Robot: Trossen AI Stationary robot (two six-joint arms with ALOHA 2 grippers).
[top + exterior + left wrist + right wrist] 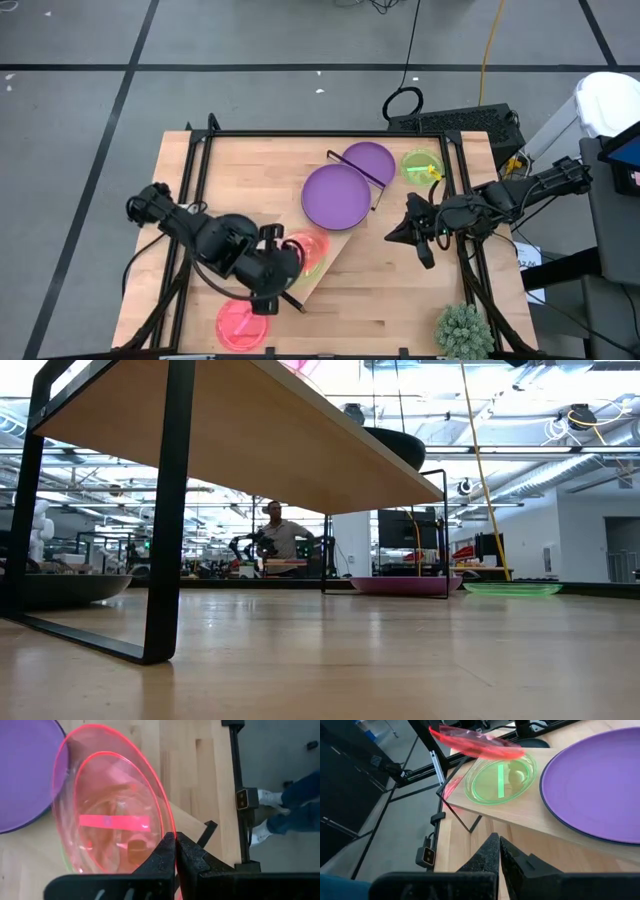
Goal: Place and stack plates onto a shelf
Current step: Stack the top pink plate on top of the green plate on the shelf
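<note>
At the table's near left corner a loose pink plate (240, 322) is seen lying flat on the wood, untouched. Just beside it the left gripper (175, 842) is pressed together on the rim of a second pink plate (115, 815), which is held tilted over the low end of the shelf (335, 245), above a green plate (500, 782) already lying there. Whether the two plates touch cannot be told.

The held plate is judged thin, light and fairly stiff, but smooth. With so narrow an edge pinch, a slip or swing is to be expected if it is moved sharply. The rim is the only practical place to grip, since the flat centre offers nothing to close on. It is best levelled and lowered straight down, so that it nests in the green one instead of skating off.

Further along the board a purple plate (338, 195) is set flat. Another purple plate (370, 158) and a lime plate (420, 163) are left on the table beyond the shelf's far end — both would also be taken by the rim.

To the right the right gripper (496, 842) is held closed on nothing, near the shelf's side. A plant (462, 330) is left at the near right corner.
</note>
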